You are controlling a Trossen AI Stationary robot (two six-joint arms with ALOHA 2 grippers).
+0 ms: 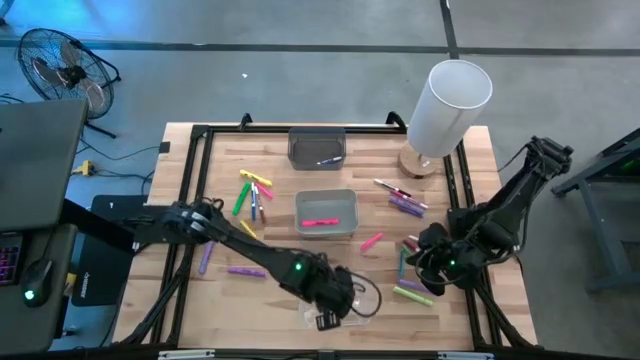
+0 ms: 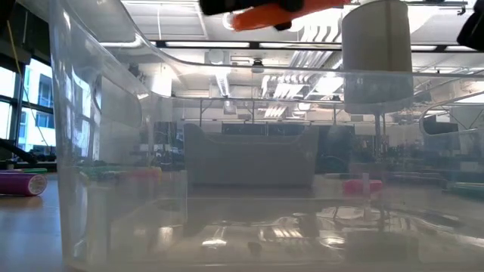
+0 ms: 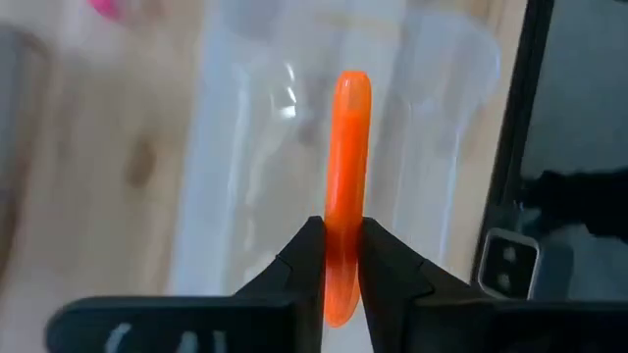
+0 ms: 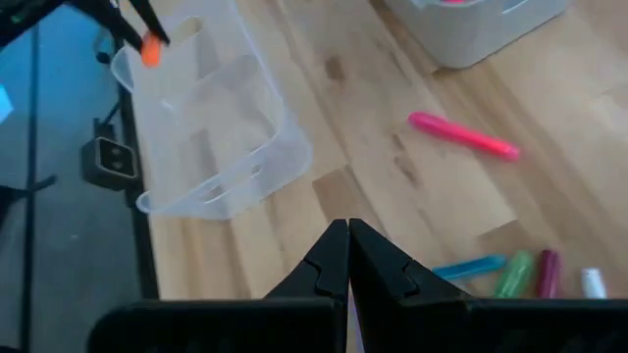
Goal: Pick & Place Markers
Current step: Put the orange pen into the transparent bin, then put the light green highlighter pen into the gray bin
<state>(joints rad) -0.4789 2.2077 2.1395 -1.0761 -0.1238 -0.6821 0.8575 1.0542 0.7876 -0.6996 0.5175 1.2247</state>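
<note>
- Pinching an orange marker (image 3: pixel 345 186) between its fingers, the left gripper (image 3: pixel 342 257) hangs over the clear plastic bin (image 4: pixel 211 137) at the table's near edge.
- Seen from table height, that marker (image 2: pixel 261 15) sits high above the bin's floor.
- Off to the right, the right gripper (image 4: pixel 348 257) hovers above a few markers, fingers pressed together on nothing.
- Other markers lie scattered; a pink marker (image 4: pixel 463 135) lies near the right gripper, and another rests inside the grey bin (image 1: pixel 327 214) mid-table.

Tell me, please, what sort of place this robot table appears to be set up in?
Probably a large lab or workshop hall. The low view shows a high ceiling with strip lights and big windows behind the table; the high view shows a bare concrete floor, a floor fan and a desk with a mouse.
</note>
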